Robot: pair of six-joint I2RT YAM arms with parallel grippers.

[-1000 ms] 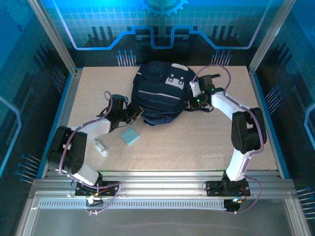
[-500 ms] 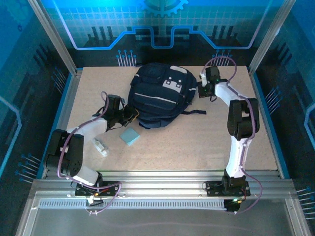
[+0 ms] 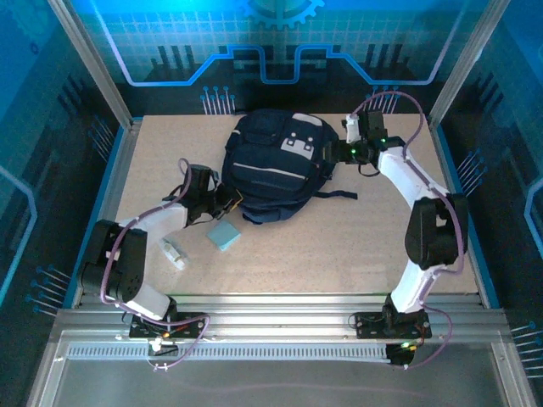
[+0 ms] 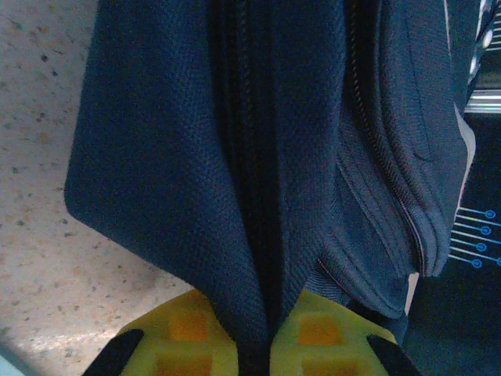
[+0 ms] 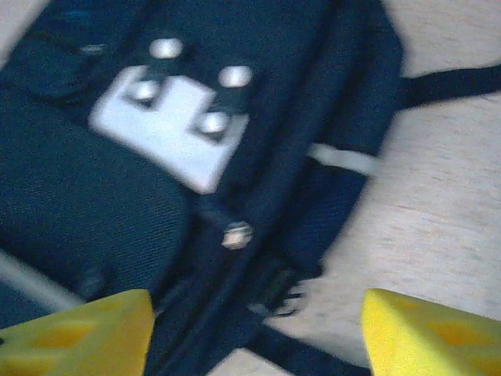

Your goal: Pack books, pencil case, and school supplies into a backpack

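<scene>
The dark navy backpack (image 3: 270,170) lies at the back middle of the table, its light grey patch (image 5: 163,125) facing up. My left gripper (image 3: 229,201) is shut on the fabric at the bag's near-left corner. In the left wrist view its yellow fingers (image 4: 192,341) pinch the navy cloth (image 4: 172,141) beside a zipper. My right gripper (image 3: 333,151) hovers open at the bag's right side. Between its fingers (image 5: 78,333), which stand wide apart, are a zipper pull (image 5: 237,235) and a strap. The school supplies, a light-blue pad (image 3: 223,235), lie near the left arm. Books and pencil case are out of view.
A small pale object (image 3: 174,253) lies beside the left arm's forearm. A dark strap (image 3: 339,194) trails from the bag onto the speckled table (image 3: 339,246). Metal frame posts and blue walls ring the table.
My right gripper has opened and let go of the backpack, and now sits at the bag's upper right. The bag stayed in about the same place. The left gripper kept its grip.
</scene>
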